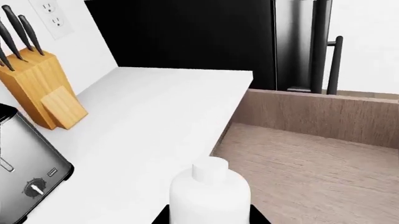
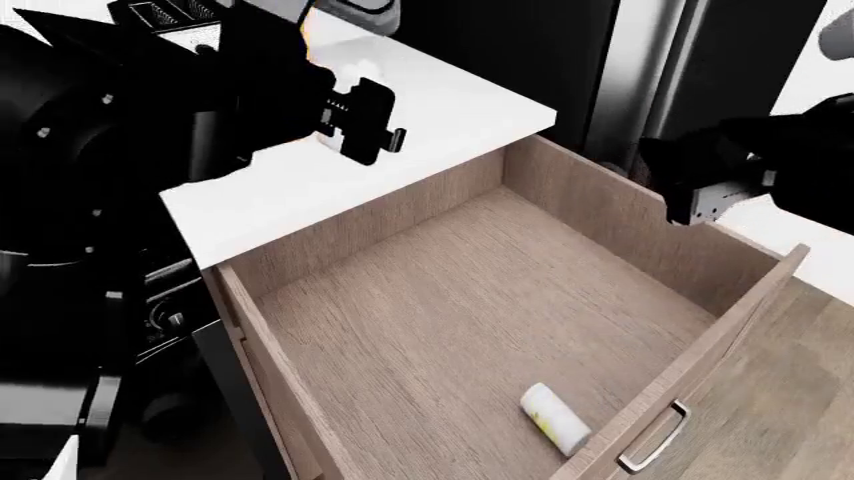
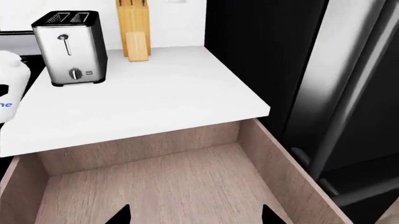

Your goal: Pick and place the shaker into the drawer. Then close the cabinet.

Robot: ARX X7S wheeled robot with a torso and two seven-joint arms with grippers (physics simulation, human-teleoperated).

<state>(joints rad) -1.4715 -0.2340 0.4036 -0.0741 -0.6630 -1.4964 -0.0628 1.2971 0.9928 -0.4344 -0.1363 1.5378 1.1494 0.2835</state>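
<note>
Two arms showed in the head view, one on each side of the open drawer (image 2: pixel 441 300). A white container lay on its side on the drawer floor, near the front wall and toward the right, close behind the silver bar handle (image 2: pixel 653 440). Nothing touched it.

The left gripper (image 2: pixel 360 122) hung over the white countertop (image 2: pixel 441 110) to the left of the drawer, holding the shaker. Whether its jaws were wide or narrow could not be told from any view. Its wrist camera showed the plain white bottle-shaped shaker (image 1: pixel 210 193) close under the lens, at the counter's edge beside the drawer, gripped by the fingers.

The right gripper (image 2: pixel 701 195) hovered over the drawer's far right corner, above the side wall. In its wrist view two dark fingertips (image 3: pixel 118 217) stood wide apart with only the drawer floor between them, so the jaws were spread and held nothing.

On the countertop farther back stood a steel toaster (image 3: pixel 67 49) and a wooden knife block (image 3: pixel 134 30), side by side near the wall. A tall black glossy appliance (image 3: pixel 262 51) stood just to the right of the cabinet (image 2: pixel 787 400), whose wood-grain front showed at the near right.
</note>
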